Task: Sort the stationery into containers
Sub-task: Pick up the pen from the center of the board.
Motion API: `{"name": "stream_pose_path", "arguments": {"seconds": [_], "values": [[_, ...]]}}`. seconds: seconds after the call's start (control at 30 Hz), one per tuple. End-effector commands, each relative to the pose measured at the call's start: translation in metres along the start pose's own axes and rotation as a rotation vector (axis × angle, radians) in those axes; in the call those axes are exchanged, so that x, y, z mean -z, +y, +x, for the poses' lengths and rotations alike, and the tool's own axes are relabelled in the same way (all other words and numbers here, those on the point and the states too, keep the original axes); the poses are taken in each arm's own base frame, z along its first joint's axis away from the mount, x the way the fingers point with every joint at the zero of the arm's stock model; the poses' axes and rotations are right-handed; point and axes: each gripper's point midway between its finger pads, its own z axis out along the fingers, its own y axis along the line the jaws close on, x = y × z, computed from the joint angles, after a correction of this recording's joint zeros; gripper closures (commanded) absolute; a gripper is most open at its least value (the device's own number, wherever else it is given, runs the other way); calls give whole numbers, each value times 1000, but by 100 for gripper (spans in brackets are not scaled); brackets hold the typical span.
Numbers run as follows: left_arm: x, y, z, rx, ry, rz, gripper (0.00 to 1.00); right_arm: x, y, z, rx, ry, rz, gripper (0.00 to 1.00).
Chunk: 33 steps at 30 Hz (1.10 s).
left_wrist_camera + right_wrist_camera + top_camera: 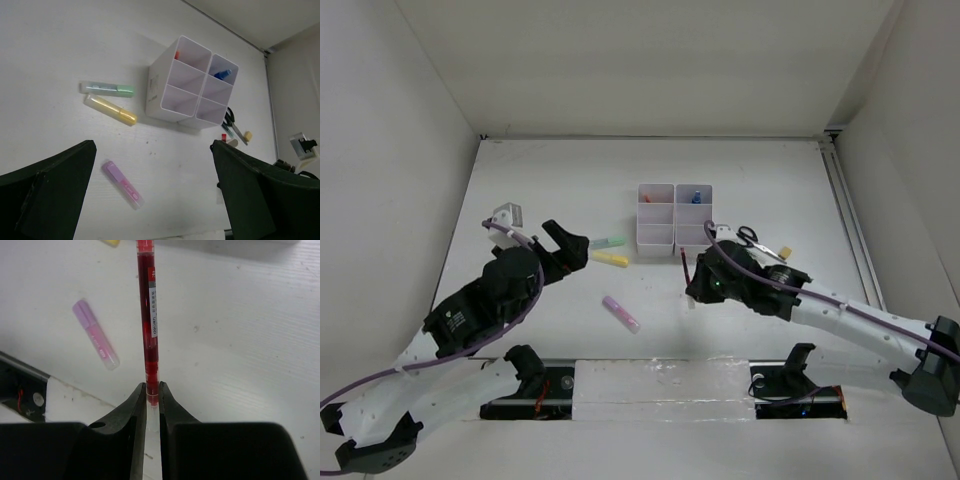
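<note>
The red pen point(149, 315) is thin, light and stiff, and its smooth barrel looks slippery. We judge it apt to pivot, since our right gripper point(153, 395) pinches it only at its tail end, jaws closed tight on it. It sits just in front of the organiser point(657, 240), pointing toward it. A hold nearer mid-barrel would steady it. Left of the organiser, our left gripper point(570, 246) hangs with jaws wide apart — holding nothing.

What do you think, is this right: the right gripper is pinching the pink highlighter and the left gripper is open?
No. The right gripper is pinching the red pen, not the pink highlighter, which lies loose; the right wrist view shows this. The left gripper is open.
</note>
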Motion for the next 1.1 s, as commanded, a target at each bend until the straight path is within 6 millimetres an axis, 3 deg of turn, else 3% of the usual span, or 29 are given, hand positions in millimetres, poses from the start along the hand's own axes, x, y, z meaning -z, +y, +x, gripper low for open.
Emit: {"name": "stream_pose_path", "arguments": {"seconds": [0.0, 0.07, 0.23, 0.37, 0.47, 0.5, 0.63, 0.77, 1.07], "values": [[-8, -36, 10, 17, 53, 128, 0, 21, 39, -25, 130, -90, -184, 100], [-14, -51, 27, 0, 124, 179, 0, 24, 49, -26, 153, -98, -243, 100], [-22, -88, 41, -6, 193, 300, 0, 36, 68, -28, 201, -110, -357, 100], [-31, -88, 52, -44, 220, 286, 0, 33, 64, -34, 229, -83, -288, 100], [-35, -87, 53, -49, 218, 270, 0, 30, 58, -55, 215, -156, -201, 100], [-35, -90, 51, -33, 212, 277, 0, 33, 65, -65, 251, -197, -226, 100], [-34, -96, 48, -20, 205, 304, 0, 35, 95, -70, 361, -226, -367, 100], [-32, -104, 48, 2, 217, 324, 0, 36, 110, -75, 394, -280, -452, 100], [-30, -104, 46, 14, 214, 328, 0, 42, 118, -69, 390, -292, -531, 100]]}}
